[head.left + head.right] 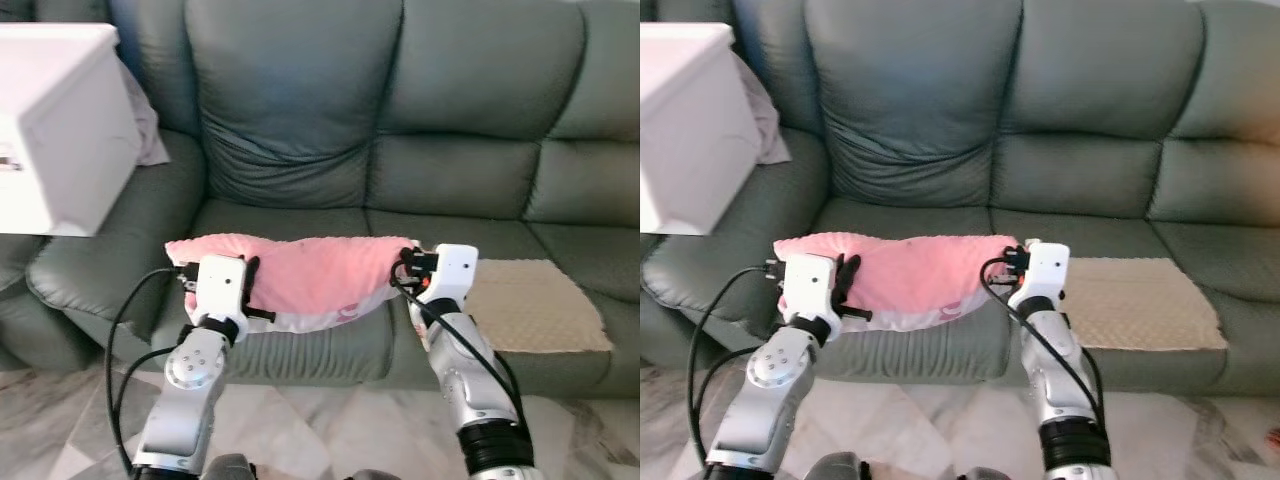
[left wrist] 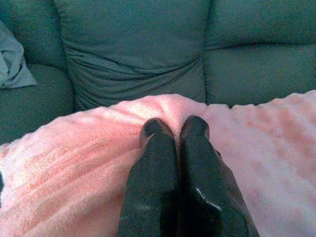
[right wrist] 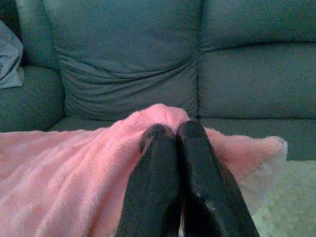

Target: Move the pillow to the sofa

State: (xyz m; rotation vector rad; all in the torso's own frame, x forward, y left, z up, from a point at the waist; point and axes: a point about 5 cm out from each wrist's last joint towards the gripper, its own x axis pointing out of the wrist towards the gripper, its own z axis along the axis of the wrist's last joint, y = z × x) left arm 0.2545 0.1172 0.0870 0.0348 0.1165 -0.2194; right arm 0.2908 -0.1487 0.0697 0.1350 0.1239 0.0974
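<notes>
the pink pillow (image 1: 310,275) is lying across the lower middle of the frame, its long axis running side to side over the front edge of the sofa (image 1: 400,120) seat, part of it seeming to overhang the front lip. each end is being pinched: the left gripper (image 2: 174,129) is clenched on the pillow's fabric near the end at the frame's left, the right gripper (image 3: 170,131) is clenched on the end at the frame's right, fingers pressed together with plush bunched at the tips in both wrist views. so the pillow is sitting straight ahead of both grippers, shared evenly, neither arm nearer than the other.

from where i'm standing, the move ahead looks like a push forward and a let-go, since the seat cushion is opening up dark and bare behind the pillow toward the backrest in the upper half of the frame. the room there seems ample. to the right of the pillow a beige mat (image 1: 535,305) is lying on the seat, just beside the right gripper. at the upper left a white box (image 1: 60,125) is sitting over the armrest, well apart from the pillow, with a pale cloth (image 1: 150,125) behind it. pale tiled floor (image 1: 330,430) is showing below the arms.
</notes>
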